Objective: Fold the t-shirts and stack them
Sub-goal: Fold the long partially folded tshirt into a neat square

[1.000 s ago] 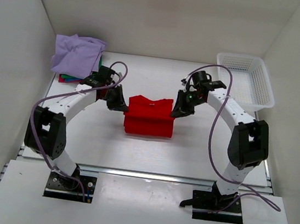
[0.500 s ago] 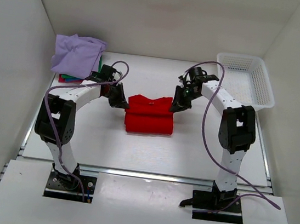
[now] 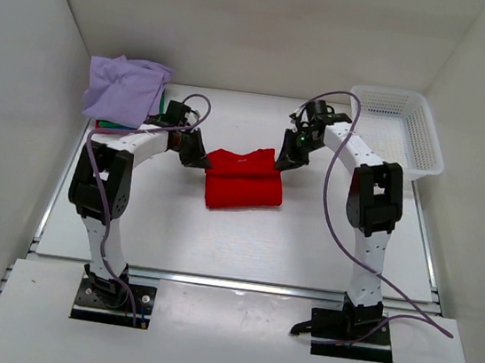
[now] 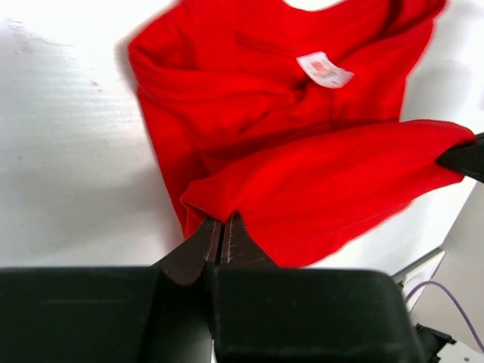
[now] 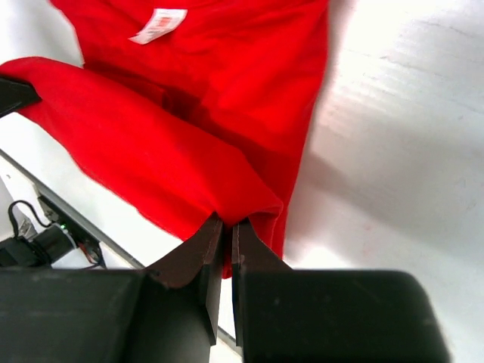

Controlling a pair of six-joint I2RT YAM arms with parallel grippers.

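Top view: the left claw (image 3: 204, 162) and right claw (image 3: 282, 162) are pinched tight on the red shirt (image 3: 242, 181) in the middle of the table (image 3: 325, 237). They have pulled its near edge toward 12 o'clock, so the fold is nearly done.

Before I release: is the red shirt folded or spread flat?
Folded: the red shirt lies doubled, upper layer pinched by left pincer and right pincer.

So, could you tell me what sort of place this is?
Probably a lab's robot test cell: plain white panels wall in a table, a left arm and right arm are bolted at its near edge, a red t-shirt between them.
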